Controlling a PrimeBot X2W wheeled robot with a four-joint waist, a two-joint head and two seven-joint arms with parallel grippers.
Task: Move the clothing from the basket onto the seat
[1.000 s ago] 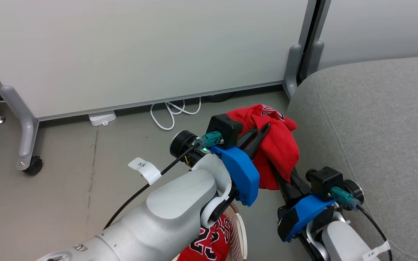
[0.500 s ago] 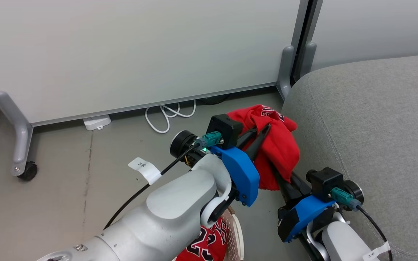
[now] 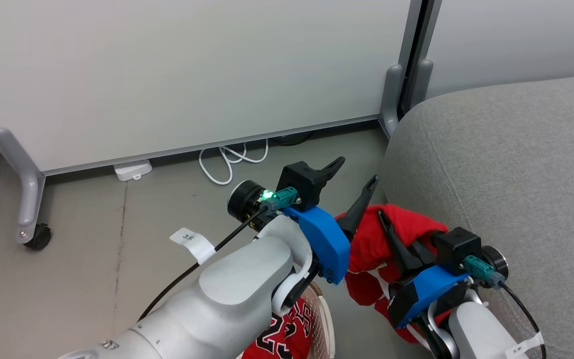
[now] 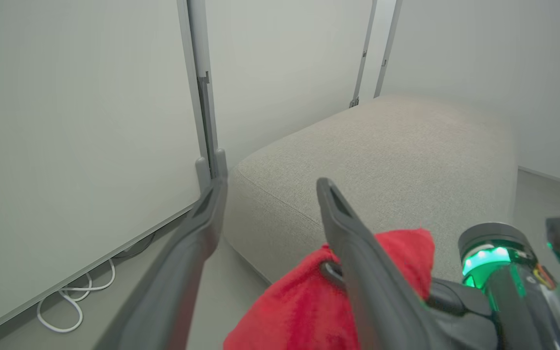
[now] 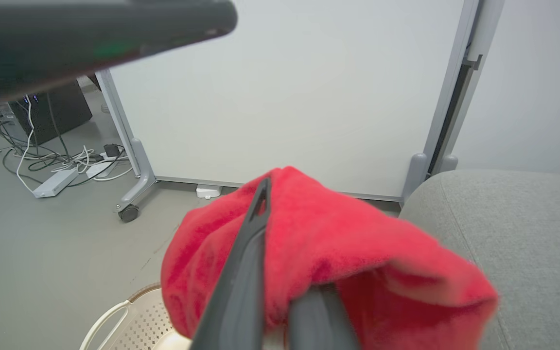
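One red jersey of the clothing (image 3: 406,232) hangs bunched over my right gripper (image 3: 382,220), which is shut on it beside the front corner of the grey seat (image 3: 506,164). My left gripper (image 3: 357,170) stands open just left of it, with its right finger against the cloth and nothing between the fingers. A second red jersey (image 3: 284,336) with black numerals lies in the cream basket (image 3: 326,319) under my left forearm. The left wrist view has the open left gripper (image 4: 270,192), the jersey (image 4: 304,306) and the seat (image 4: 387,155). In the right wrist view the jersey (image 5: 348,243) is bunched around my right gripper (image 5: 272,204).
A white partition panel (image 3: 192,75) on grey wheeled feet (image 3: 30,219) stands behind. White cable loops (image 3: 229,159) and a small white box (image 3: 132,169) lie on the grey floor at its base. More cables and a power strip (image 5: 54,182) lie further left.
My left gripper has opened and let go of the jersey. The cloth has sagged down onto my right gripper, which has shifted a little toward the seat.
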